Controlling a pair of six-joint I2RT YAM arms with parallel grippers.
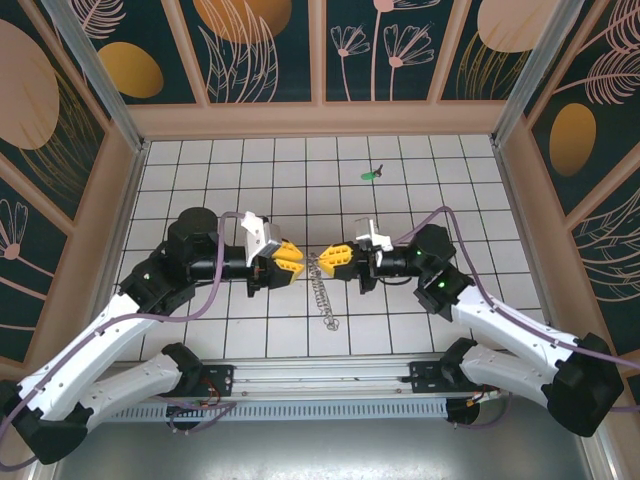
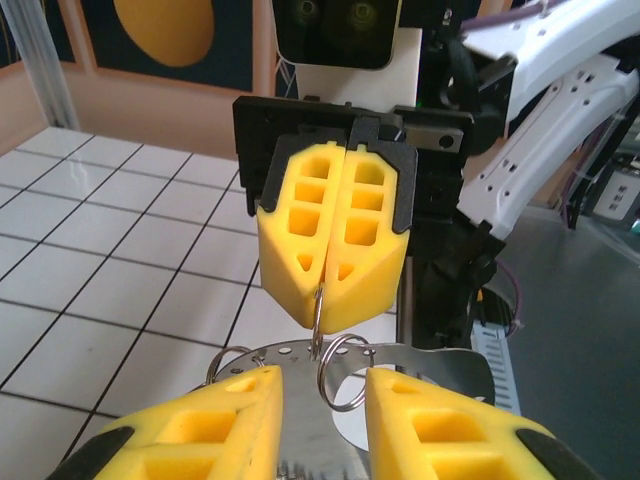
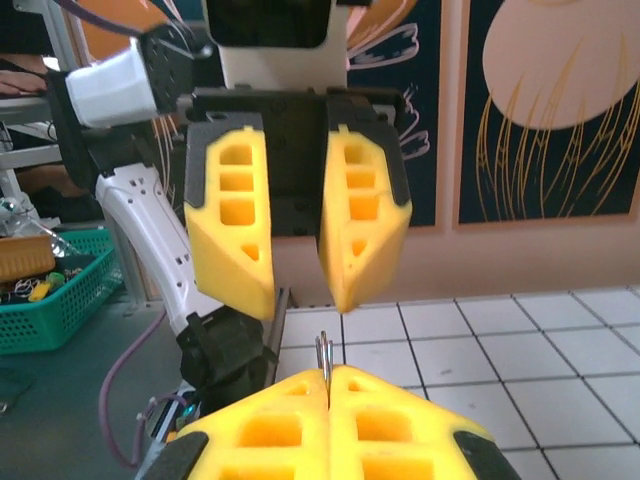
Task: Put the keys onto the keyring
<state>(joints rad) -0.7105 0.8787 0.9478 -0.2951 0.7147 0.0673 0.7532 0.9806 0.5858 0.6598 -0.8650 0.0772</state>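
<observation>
1. Top external view: left gripper [image 1: 287,258] and right gripper [image 1: 335,258] tip to tip above the white tiled table [image 1: 200,190], with a narrow gap between the two sets of yellow fingers.
2. Right gripper: pads pressed together and clamped on the keyring [image 1: 323,292]. From the right wrist camera, a thin metal edge standing up out of the seam between the two pads.
3. Left gripper: fingers spread apart, clamping nothing. From the left wrist camera, a wire ring and a flat metal tag [image 2: 430,362] with a row of small holes sitting in the gap between its fingers (touching a pad or not, cannot tell).
4. Rest of the keyring: a bumpy grey chain running from under the right gripper's tips toward the arm bases, ending between the grippers and the mounting rail [image 1: 320,380].
5. Key [image 1: 372,173]: tiny, bright green with a dark stem, flat on the tiles well beyond the right gripper on the side away from the bases, apart from both grippers and from the chain.
6. In the way: each gripper's own yellow fingers, hiding the lower part of the tag from the left wrist camera and the pinch point itself from the right wrist camera.
7. Around: purple cables [image 1: 445,210] arching over the forearms behind both grippers; dark patterned wall panels [image 1: 260,40] enclosing the table; a green basket [image 3: 60,290] of small items off the table, behind the left arm as seen from the right wrist.
</observation>
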